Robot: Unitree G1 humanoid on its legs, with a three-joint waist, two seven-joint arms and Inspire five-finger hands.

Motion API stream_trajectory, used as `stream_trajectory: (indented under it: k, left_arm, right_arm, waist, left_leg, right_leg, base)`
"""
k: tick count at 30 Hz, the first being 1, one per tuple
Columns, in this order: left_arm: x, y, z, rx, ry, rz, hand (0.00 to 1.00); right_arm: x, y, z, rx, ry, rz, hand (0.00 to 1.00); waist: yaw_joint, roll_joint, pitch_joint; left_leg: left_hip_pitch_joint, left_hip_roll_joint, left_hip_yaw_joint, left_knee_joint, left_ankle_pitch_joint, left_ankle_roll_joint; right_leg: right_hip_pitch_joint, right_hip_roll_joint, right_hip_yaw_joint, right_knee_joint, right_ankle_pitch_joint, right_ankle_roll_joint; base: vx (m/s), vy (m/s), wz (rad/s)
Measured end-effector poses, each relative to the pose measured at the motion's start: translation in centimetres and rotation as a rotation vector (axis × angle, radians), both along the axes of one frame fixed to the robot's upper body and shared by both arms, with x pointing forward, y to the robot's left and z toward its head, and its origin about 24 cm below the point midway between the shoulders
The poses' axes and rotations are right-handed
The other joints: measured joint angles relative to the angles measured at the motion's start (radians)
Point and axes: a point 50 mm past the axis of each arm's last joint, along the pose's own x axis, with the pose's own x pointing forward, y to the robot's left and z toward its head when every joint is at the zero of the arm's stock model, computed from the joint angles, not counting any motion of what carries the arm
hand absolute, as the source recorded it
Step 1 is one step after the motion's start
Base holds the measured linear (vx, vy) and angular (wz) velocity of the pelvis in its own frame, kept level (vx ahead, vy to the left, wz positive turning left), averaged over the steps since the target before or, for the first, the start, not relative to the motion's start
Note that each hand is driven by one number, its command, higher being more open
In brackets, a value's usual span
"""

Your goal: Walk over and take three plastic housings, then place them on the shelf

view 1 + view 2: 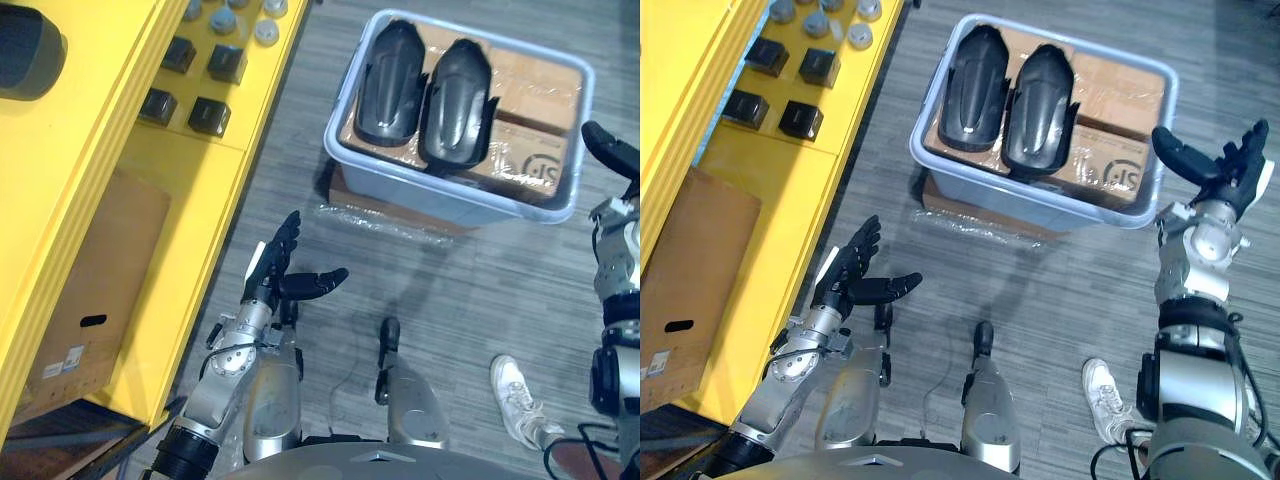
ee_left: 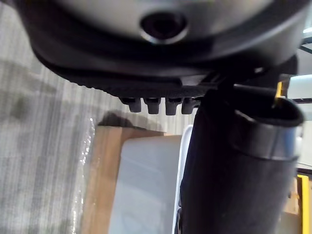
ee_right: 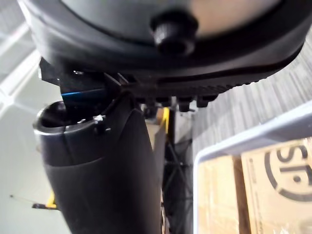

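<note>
While housings (image 1: pixel 455 90) lie in the bin (image 1: pixel 440 197), left hand (image 1: pixel 280 277) and right hand (image 1: pixel 1230 165) spread — empty

Right hand (image 1: pixel 612 148) partly cut off at edge.

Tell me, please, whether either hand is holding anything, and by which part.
Nothing is held: left hand and right hand are open; both housings lie in the bin.

- My left arm (image 1: pixel 222 372) reads silver-grey, with a round joint housing and a black ribbed cuff.
- My left hand (image 1: pixel 276 277) is dark, with a pale strip along one side.
- My right arm (image 1: pixel 1193 372) stacks silver-grey segments between black rings.
- My right hand (image 1: pixel 1227 174) is dark.
</note>
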Motion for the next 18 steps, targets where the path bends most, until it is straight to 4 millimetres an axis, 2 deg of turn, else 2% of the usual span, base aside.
stream_trajectory:
  k: [2,4,6,10,12,13,18]
  left_arm:
    - [0.5,-0.2,-0.2,0.008,0.0,-0.004,1.0]
    - [1.2,-0.7,-0.1,0.01,-0.019,-0.017,1.0]
    - [1.2,-1.1,-0.3,0.002,-0.015,-0.023,1.0]
    - [1.4,-2.3,-1.3,-0.043,0.028,-0.033,1.0]
    - [1.5,-2.8,-1.7,-0.044,0.047,-0.037,1.0]
    - [1.4,-3.2,-2.3,-0.047,0.076,-0.042,1.0]
    - [1.2,-4.0,-3.0,-0.054,0.11,-0.048,1.0]
  right_arm:
    - [0.5,-0.4,1.2,-0.01,0.033,-0.011,1.0]
    - [1.1,-0.8,3.8,-0.032,0.029,-0.021,1.0]
    - [1.3,-0.8,5.0,-0.053,0.034,-0.013,1.0]
    - [1.5,-1.0,8.0,-0.104,0.037,-0.025,1.0]
    - [1.6,-1.0,8.6,-0.116,0.047,-0.025,1.0]
    - [1.7,-0.9,9.0,-0.123,0.063,-0.026,1.0]
    - [2.0,-0.6,9.4,-0.149,0.125,-0.039,1.0]
  waist:
    - [0.013,0.02,0.006]
    - [0.018,0.053,0.028]
    - [0.025,0.064,0.033]
    - [0.049,0.113,0.058]
    - [0.057,0.126,0.065]
    - [0.072,0.136,0.069]
    - [0.095,0.142,0.071]
  left_leg:
    - [-0.017,-0.006,-0.009,0.0,0.002,0.003]
    - [-0.044,-0.018,-0.017,0.0,0.011,0.013]
    - [-0.06,-0.028,-0.017,-0.001,0.015,0.018]
    - [-0.104,-0.045,-0.022,-0.002,0.027,0.028]
    - [-0.114,-0.046,-0.028,-0.011,0.038,0.029]
    - [-0.121,-0.047,-0.033,-0.026,0.048,0.023]
    - [-0.145,-0.05,-0.045,-0.039,0.065,0.022]
  right_leg:
    - [-0.017,-0.005,-0.01,0.007,0.0,0.0]
    - [-0.05,-0.017,-0.026,0.032,0.0,0.0]
    - [-0.072,-0.029,-0.027,0.042,-0.001,0.001]
    - [-0.131,-0.051,-0.041,0.083,-0.005,0.007]
    - [-0.147,-0.055,-0.048,0.092,-0.006,0.007]
    - [-0.164,-0.057,-0.051,0.102,-0.007,0.006]
    - [-0.204,-0.061,-0.056,0.12,-0.01,0.003]
  base:
    - [0.01,0.009,0.13]
    - [-0.03,0.027,0.13]
    - [-0.03,0.032,0.03]
    - [-0.06,0.037,0.06]
    - [-0.07,0.008,0.08]
    - [-0.06,-0.001,0.07]
    - [-0.05,-0.017,0.04]
